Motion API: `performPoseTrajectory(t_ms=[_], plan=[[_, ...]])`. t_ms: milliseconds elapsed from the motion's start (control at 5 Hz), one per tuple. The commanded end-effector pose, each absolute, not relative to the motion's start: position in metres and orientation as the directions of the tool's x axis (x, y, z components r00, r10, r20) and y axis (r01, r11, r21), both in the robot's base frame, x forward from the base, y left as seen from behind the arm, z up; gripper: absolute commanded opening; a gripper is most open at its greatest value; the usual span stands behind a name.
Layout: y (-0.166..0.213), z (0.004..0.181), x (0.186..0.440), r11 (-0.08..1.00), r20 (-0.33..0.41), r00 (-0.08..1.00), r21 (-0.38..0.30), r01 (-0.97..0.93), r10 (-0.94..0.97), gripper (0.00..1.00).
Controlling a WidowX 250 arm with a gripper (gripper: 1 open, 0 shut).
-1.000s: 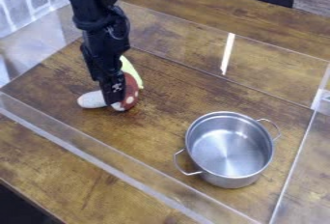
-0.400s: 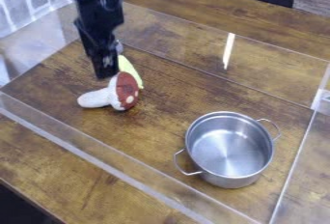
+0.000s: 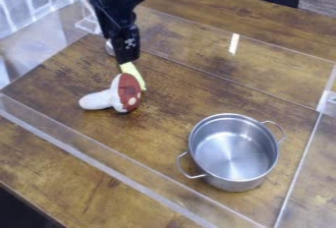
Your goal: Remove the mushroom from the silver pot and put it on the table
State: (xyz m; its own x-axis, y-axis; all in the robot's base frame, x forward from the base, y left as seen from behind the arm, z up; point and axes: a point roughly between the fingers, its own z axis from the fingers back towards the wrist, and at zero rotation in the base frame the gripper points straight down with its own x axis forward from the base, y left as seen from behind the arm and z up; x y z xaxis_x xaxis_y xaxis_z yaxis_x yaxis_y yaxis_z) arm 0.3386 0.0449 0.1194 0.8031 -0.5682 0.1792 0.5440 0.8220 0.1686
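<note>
The mushroom (image 3: 114, 96) lies on its side on the table (image 3: 171, 75), white stem pointing left and reddish-brown cap to the right. Something yellow-green (image 3: 132, 74) shows just behind the cap. My gripper (image 3: 121, 53) hangs open above and slightly behind the mushroom, pointing down, with nothing between its fingers and clear of the toy. The silver pot (image 3: 237, 150) stands empty at the front right, well apart from both.
Clear acrylic strips (image 3: 118, 178) edge the tabletop along the front and sides. An upright clear panel (image 3: 233, 53) stands behind the middle. White slats (image 3: 27, 6) are at the back left.
My gripper has risen off the mushroom and drifted a little right and back. The mushroom stays lying where it was, and the pot has not moved.
</note>
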Motion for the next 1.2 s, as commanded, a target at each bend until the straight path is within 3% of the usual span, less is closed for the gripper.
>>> performPoseTrajectory(t_ms=[0,600,1000], plan=[[0.058,0.133,0.337,0.809,0.231,0.777,0.206,0.550,-0.586,1.00],[0.087,0.110,0.327,0.870,0.247,0.835,0.177,0.460,-0.491,1.00],[0.075,0.091,0.330,0.905,0.253,0.870,0.172,0.389,-0.423,1.00]])
